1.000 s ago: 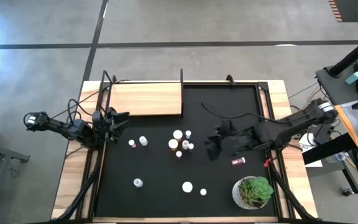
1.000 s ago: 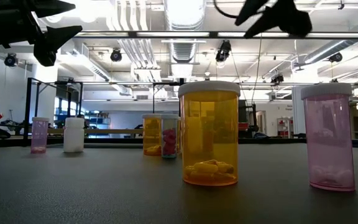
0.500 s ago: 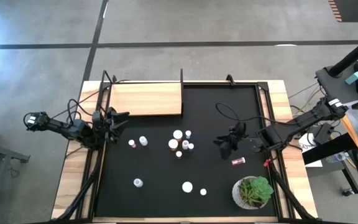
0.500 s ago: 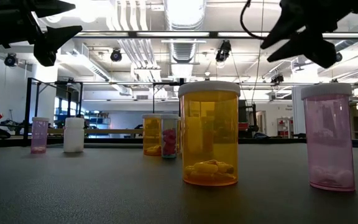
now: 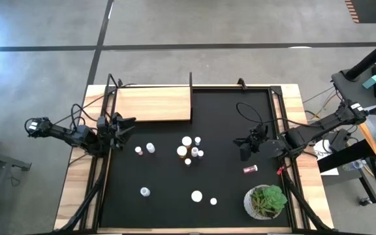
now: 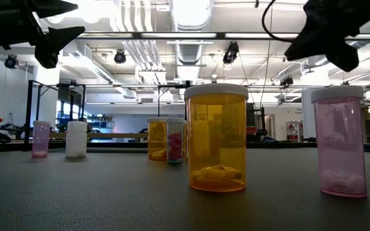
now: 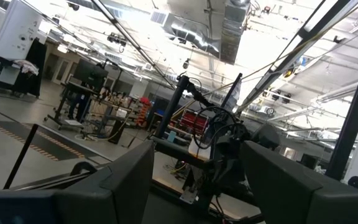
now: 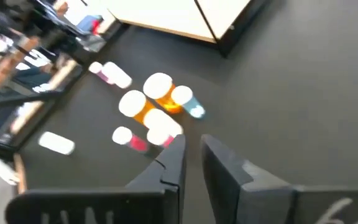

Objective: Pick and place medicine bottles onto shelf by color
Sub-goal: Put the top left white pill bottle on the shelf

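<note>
- Medicine bottles [image 5: 189, 151] are scattered over the black mat [image 5: 227, 196], none on the shelf [image 5: 152, 103] yet. The main clump sits between the two grippers, a bit closer to the right one.
- Right gripper [image 5: 245, 150] hangs above the mat with its fingers slightly apart and nothing between them. The nearest bottle is a dark red one lying on its side [image 5: 250, 169] just beside it, toward the plant [image 5: 267, 199].
- From the right wrist camera you look past the slightly parted fingers [image 8: 173, 163] at the orange and white-capped clump [image 8: 156, 106] just ahead, with the light-wood shelf [image 8: 166, 15] well beyond it.
- Left gripper [image 5: 124, 127] waits at the mat's edge near the shelf corner, fingers apart, holding nothing; two small bottles [image 5: 145, 149] stand near it.
- Down at table level, an orange bottle [image 6: 216, 137] and a pinkish one [image 6: 340, 140] stand upright up close.
</note>
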